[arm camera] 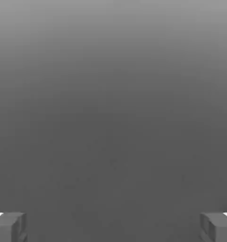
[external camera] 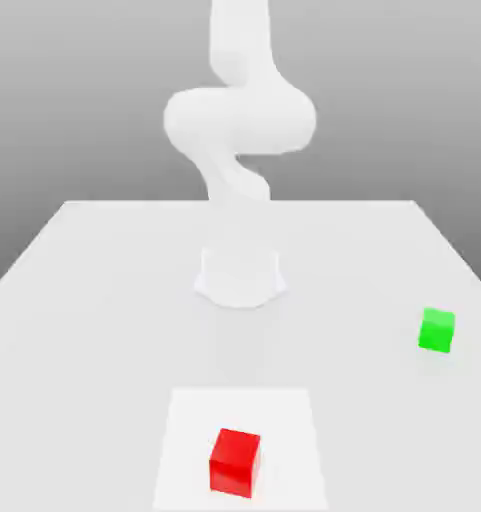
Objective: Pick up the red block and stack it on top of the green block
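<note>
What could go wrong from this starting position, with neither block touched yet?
1. The red block and green block sit far apart on the table, so the carry is long; a weak grip might drop it.
2. The green block looks smaller, so an off-centre placement could topple.
3. The open gripper has no block between its fingers; misalignment could nudge the red block.

Bright red block [external camera: 234,462], bright green block [external camera: 436,330], white table [external camera: 94,300], white arm [external camera: 239,120], grey fingers [arm camera: 11,227]

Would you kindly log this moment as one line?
end effector open, empty | red block on table | green block apart, unstacked
</note>
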